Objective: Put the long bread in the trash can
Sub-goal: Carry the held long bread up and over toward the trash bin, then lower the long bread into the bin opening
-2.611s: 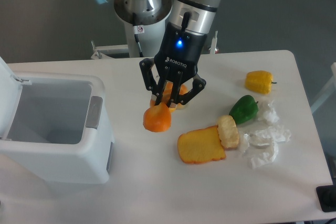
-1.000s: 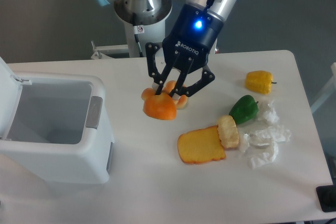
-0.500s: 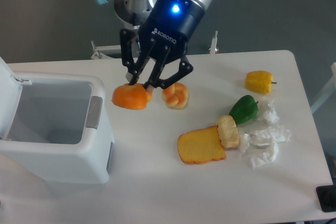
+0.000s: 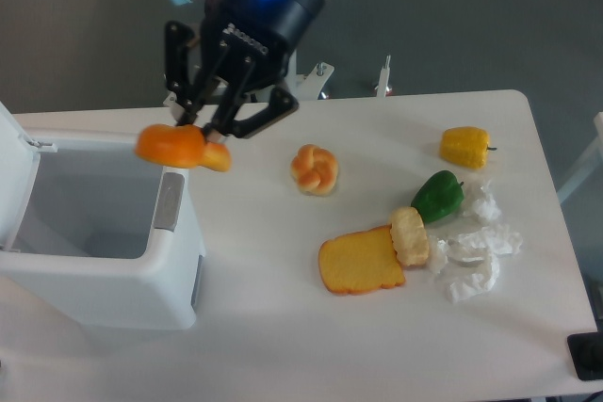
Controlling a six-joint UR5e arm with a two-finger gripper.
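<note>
**Loaf carried over the bin rim**

White bench point(image 4: 283, 327) carried the clutter. Jaws point(image 4: 200, 131), clamped on the long bread point(image 4: 181, 149), held it aloft at the trash can point(image 4: 141, 270) rim, presumably ready for dropping; the knotted bun point(image 4: 315, 168) lay right of them. "ROBOTIQ" lettering showed on the wrist.

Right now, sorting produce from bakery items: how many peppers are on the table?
2: a yellow pepper near the table's far right edge, and a green pepper just below it, beside crumpled white paper. None appears hidden.
</note>
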